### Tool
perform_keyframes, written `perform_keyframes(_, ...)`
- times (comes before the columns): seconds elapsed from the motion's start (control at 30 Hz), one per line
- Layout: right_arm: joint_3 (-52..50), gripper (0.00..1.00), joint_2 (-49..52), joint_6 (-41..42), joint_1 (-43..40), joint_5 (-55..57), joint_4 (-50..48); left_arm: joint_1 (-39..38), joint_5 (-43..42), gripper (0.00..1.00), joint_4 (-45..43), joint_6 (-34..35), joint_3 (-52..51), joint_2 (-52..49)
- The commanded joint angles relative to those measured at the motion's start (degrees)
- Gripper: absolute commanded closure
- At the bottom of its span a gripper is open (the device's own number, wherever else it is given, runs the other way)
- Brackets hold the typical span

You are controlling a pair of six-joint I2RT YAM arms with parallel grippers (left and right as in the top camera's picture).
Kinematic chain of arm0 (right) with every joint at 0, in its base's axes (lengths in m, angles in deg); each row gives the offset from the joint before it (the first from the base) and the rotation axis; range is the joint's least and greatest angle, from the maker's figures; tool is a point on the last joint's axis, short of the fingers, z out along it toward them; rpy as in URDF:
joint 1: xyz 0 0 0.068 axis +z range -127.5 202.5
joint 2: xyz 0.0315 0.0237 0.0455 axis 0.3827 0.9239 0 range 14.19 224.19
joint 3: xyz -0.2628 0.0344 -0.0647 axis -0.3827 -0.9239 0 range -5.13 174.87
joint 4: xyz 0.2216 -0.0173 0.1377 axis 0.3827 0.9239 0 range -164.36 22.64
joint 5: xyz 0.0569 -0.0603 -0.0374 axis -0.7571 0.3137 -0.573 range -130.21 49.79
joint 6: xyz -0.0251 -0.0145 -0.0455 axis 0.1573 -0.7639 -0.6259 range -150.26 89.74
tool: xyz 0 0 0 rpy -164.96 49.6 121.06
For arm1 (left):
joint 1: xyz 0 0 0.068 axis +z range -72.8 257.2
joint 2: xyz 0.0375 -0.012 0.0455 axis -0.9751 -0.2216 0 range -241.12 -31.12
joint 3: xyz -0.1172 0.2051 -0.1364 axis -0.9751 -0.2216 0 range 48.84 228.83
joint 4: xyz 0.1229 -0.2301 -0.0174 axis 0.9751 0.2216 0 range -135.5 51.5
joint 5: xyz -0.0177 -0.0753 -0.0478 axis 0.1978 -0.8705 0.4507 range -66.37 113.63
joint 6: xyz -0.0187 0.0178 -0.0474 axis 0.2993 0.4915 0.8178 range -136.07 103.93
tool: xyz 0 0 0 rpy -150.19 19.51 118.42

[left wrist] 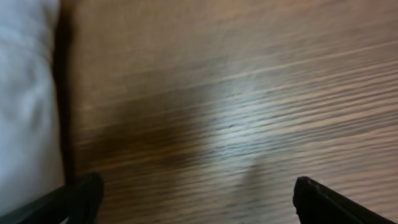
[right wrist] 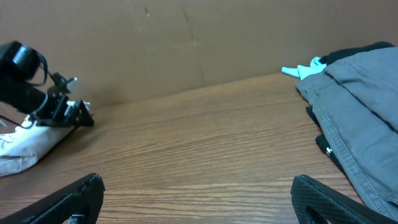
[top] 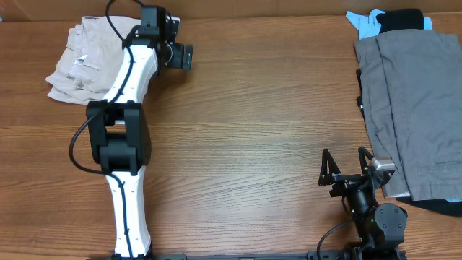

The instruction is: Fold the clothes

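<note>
The clothes are a wrinkled beige garment with a small white tag, lying bunched at the far left of the table. It shows as a pale blurred edge in the left wrist view and far off in the right wrist view. My left gripper is open and empty, low over bare wood just right of the garment. It also shows in the right wrist view. My right gripper is open and empty near the front right, over bare table.
A grey garment lies flat along the right side, also in the right wrist view. A light-blue piece and a black piece lie behind it. A brown wall backs the wooden table.
</note>
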Motion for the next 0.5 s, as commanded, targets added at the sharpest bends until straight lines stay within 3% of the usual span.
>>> perform_keyframes(0.0,-0.2,0.0,-0.7,0.0,-0.3,0.5,-0.5,1.2,0.9,0.0,0.1,1.7,0.1,-1.6)
perform_keyframes(0.47,-0.2,0.0,-0.7,0.0,-0.3,0.5,-0.6,7.7,2.1,0.0,0.3,1.7,-0.2,-2.4)
